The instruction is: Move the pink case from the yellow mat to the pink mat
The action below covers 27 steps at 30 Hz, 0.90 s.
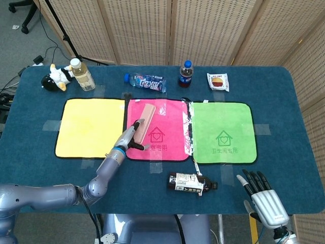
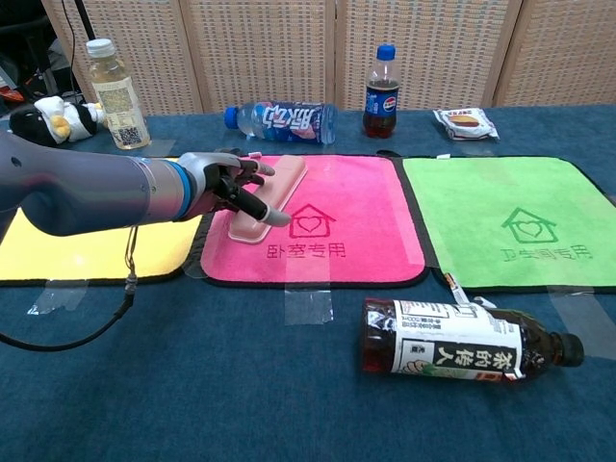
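Pink case (image 2: 272,197) lies on pink mat (image 2: 356,226), gripped by left hand (image 2: 231,188)

My left hand (image 2: 226,188) and its arm span the yellow mat (image 1: 89,127) and the near-left of the pink mat (image 2: 346,217), whose right half lies open. Behind it a lying water bottle (image 2: 279,120) and upright cola bottle (image 2: 382,79) line the back edge. A tea bottle (image 2: 462,342) lies across the near table (image 2: 192,385).
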Motion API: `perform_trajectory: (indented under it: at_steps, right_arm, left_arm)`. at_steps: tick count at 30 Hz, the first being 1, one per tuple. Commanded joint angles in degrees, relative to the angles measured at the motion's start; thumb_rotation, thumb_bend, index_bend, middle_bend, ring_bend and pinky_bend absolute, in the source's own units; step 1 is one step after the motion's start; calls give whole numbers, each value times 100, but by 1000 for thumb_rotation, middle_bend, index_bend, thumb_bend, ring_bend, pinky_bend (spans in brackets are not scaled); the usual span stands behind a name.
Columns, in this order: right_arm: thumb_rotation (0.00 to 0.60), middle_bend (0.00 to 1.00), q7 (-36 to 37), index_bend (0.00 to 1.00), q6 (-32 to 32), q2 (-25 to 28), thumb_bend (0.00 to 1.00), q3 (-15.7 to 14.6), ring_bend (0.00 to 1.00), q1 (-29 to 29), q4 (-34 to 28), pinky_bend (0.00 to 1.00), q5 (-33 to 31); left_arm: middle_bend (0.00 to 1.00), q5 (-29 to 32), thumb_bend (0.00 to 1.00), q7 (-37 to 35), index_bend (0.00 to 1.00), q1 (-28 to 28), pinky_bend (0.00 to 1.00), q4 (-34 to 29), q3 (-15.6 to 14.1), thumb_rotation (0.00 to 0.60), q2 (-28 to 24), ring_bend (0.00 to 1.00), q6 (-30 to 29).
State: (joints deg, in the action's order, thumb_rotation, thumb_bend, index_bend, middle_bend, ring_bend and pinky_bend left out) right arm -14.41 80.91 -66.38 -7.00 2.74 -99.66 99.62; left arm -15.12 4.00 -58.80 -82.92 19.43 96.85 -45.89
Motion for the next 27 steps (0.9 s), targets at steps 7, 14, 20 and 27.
perform_trajectory:
  at_steps: [7, 14, 20, 27]
  right_arm:
    - [600, 0, 36, 83, 34, 20, 517, 4, 0, -5, -5, 0, 23]
    - [600, 0, 43, 83, 44, 31, 517, 5, 0, -8, -12, 0, 32]
    - [600, 0, 73, 83, 72, 51, 517, 14, 0, -15, -18, 0, 34]
    - [600, 0, 54, 83, 66, 54, 517, 4, 0, -17, -30, 0, 55]
  left_arm:
    - [0, -130, 273, 66, 0, -44, 21, -114, 127, 600, 69, 0, -60]
    - [0, -212, 273, 83, 0, -47, 21, -194, 179, 600, 112, 0, -45]
    - [0, -475, 272, -70, 0, 133, 21, -485, 296, 600, -93, 0, -142]
    - [0, -1219, 272, -458, 0, 677, 21, -1268, 446, 600, -800, 0, -327]
